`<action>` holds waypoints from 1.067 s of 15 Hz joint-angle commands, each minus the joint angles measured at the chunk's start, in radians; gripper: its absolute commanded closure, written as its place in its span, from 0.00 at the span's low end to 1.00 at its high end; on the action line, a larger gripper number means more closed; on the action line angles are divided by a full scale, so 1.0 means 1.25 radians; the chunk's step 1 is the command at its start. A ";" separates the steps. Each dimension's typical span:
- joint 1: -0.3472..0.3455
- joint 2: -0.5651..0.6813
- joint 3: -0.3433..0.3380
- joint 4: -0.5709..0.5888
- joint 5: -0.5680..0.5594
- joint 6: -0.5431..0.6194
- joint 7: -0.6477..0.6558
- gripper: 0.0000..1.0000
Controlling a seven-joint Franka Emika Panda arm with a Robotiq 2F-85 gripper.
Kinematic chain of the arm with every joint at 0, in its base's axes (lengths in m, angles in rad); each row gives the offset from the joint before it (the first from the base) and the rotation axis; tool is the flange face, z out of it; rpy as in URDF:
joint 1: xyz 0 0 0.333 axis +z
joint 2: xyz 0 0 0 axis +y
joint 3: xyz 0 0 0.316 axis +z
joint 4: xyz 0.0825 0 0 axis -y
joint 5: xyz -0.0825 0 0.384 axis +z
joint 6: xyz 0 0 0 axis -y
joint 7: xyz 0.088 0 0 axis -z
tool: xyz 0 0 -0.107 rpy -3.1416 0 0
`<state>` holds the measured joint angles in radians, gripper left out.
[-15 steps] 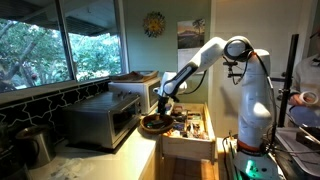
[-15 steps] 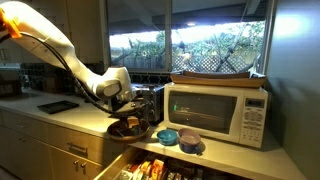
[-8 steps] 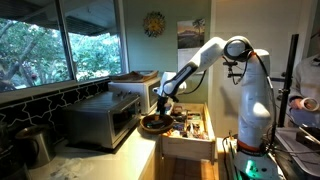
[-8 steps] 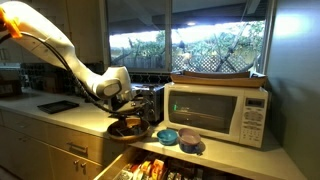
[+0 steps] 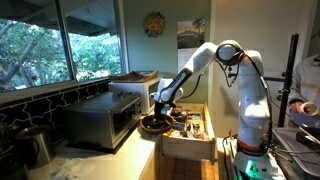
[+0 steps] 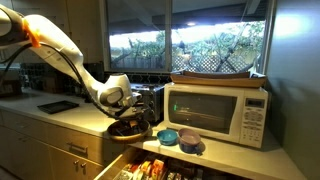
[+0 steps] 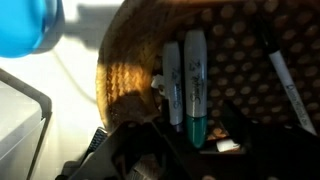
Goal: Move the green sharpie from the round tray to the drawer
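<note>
The round tray (image 7: 230, 60) is a brown woven dish and fills the wrist view. It also shows on the counter in both exterior views (image 5: 152, 124) (image 6: 128, 129). The green sharpie (image 7: 195, 95) lies in it, green cap toward me, beside a second marker (image 7: 172, 85). A third pen (image 7: 285, 80) lies at the right. My gripper (image 7: 190, 142) is open, low over the tray, with a dark finger on each side of the two markers' cap ends. It also shows in both exterior views (image 5: 160, 103) (image 6: 120, 104). The pale-wood drawer (image 5: 187, 146) (image 6: 120, 162) stands open beside the tray.
A white microwave (image 6: 215, 110) stands right of the tray, with a small blue bowl and a small purple bowl before it. The blue bowl (image 7: 25, 25) shows in the wrist view. A steel toaster oven (image 5: 100, 120) stands further along the counter. The drawer holds colourful clutter.
The arm has bent and lowered the gripper closer onto the tray. The markers have not moved.
</note>
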<state>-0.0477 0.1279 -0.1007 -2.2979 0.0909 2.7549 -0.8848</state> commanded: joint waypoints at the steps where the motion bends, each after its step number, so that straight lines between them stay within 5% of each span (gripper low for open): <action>1: -0.030 0.046 0.025 0.031 -0.018 0.004 0.020 0.64; 7: -0.065 0.058 0.071 0.051 0.035 -0.021 -0.034 0.57; 13: -0.083 0.062 0.113 0.063 0.076 -0.056 -0.089 0.72; 16: -0.080 0.061 0.104 0.068 0.057 -0.085 -0.080 0.53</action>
<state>-0.1343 0.1871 0.0244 -2.2237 0.1611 2.7004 -0.9655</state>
